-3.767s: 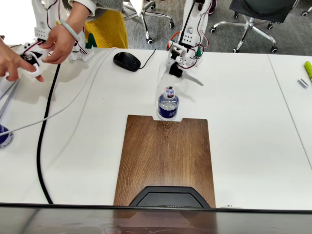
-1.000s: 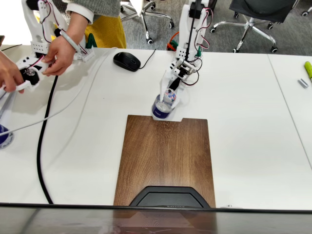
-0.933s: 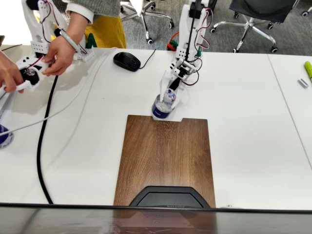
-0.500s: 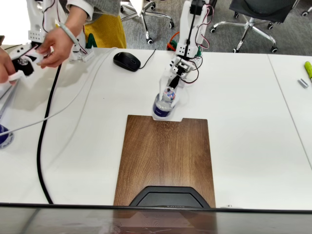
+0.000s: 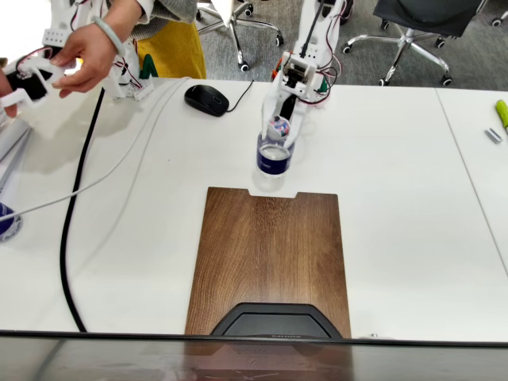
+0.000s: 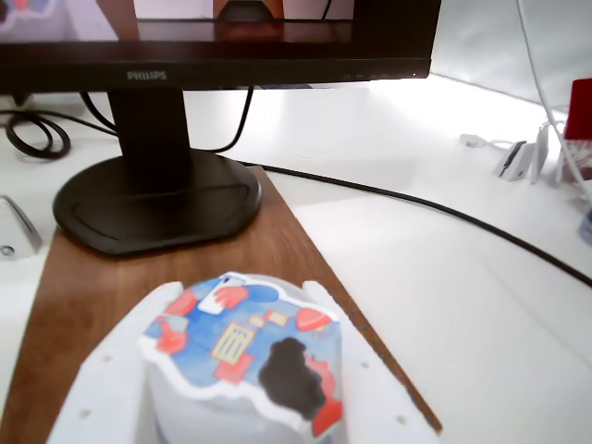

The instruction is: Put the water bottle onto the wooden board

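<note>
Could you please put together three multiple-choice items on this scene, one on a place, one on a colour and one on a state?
1. Where is the small clear plastic water bottle relative to the large dark brown wooden board in the fixed view?
A. Near the board's far short edge, by the notch
B. At the board's middle
C. On the black monitor base

2. What colour is the computer mouse on the white table?
A. Red
B. Black
C. Green

3. What is the white two-finger gripper doing?
A. Hanging open, far from the bottle
B. Pressed flat on the board
C. Closed around the bottle's cap end

Answers: 1 A, since the bottle's base sits beside the notch; 2 B, as the mouse is dark black; 3 C, because the wrist view shows white fingers flanking the cap on both sides.
</note>
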Motion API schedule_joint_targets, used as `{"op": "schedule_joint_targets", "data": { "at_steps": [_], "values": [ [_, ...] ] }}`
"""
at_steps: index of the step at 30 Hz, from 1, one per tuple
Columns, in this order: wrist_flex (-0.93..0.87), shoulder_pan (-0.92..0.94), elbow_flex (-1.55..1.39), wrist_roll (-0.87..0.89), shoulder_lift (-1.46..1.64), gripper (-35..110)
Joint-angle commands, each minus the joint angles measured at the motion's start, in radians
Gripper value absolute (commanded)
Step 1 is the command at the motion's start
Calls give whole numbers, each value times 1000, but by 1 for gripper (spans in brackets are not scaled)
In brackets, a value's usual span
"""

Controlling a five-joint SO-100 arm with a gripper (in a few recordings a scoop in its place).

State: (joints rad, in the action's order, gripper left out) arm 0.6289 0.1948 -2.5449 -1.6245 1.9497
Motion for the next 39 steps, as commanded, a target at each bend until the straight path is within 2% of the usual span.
{"op": "schedule_joint_targets", "data": {
  "at_steps": [1, 20, 25, 39],
  "values": [
    [17, 6, 104, 41, -46, 0],
    [23, -40, 641, 69, -505, 0],
    [153, -48, 746, 83, -663, 0],
    [253, -57, 854, 156, -888, 0]
  ]
}}
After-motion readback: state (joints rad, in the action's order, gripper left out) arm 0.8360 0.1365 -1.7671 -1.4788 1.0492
